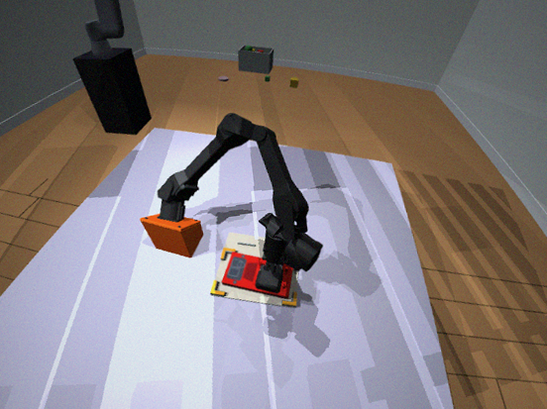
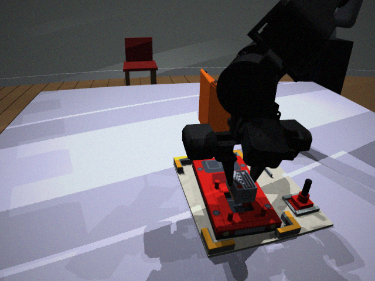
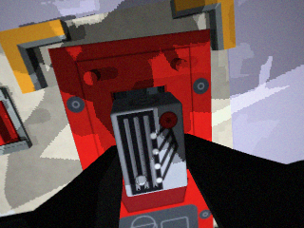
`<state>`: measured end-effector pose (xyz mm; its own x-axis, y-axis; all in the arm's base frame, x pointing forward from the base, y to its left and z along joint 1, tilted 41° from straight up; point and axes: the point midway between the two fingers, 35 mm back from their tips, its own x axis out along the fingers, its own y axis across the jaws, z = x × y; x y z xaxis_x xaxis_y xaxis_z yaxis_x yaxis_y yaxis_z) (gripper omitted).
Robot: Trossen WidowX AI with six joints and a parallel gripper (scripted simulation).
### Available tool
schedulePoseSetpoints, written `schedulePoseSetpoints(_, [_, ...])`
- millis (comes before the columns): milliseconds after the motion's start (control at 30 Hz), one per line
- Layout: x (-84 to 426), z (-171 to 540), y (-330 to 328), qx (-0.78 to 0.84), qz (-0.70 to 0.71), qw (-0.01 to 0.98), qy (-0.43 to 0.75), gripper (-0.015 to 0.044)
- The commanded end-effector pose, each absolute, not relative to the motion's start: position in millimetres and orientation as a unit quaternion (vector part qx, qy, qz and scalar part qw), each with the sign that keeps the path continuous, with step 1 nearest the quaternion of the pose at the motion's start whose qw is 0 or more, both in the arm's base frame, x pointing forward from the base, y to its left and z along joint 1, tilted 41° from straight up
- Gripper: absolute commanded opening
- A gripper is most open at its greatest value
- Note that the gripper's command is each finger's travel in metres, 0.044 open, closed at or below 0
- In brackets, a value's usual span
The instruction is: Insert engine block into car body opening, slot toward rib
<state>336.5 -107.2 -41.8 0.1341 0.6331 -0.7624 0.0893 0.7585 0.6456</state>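
Observation:
My gripper [image 2: 242, 181] [image 3: 150, 146] is shut on the grey engine block [image 2: 245, 193] [image 3: 139, 152], with one finger on each side. The block is upright, its striped top with the round red cap facing up. It stands just above the deck of the red car body [image 2: 208, 193] [image 3: 106, 71] [image 1: 244, 279], over the opening [image 2: 244, 209] [image 3: 154, 89]. Part of the opening shows beyond the block's front face in the exterior view and the wrist view. The block's underside, the rib and the slot side are hidden, so I cannot tell how they line up.
Red pegs [image 2: 217, 184] [image 2: 230, 216] [image 2: 263, 211] rise from the car body near the block. Yellow corner brackets [image 2: 218, 244] [image 2: 289, 226] stand around it on the pale board [image 2: 314, 220]. A red piece with a black post [image 2: 306, 187] sits in a grey frame beside it. An orange block [image 1: 172, 237] carries the arm's base.

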Motion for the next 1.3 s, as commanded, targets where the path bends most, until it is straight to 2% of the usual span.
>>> schedulePoseSetpoints(0, [337.1, -42.1, -107.7, 0.289, 0.192, 0.696, 0.629, 0.0159])
schedulePoseSetpoints(1267, [336.9, -46.0, -102.7, 0.289, 0.192, 0.696, 0.629, 0.0159])
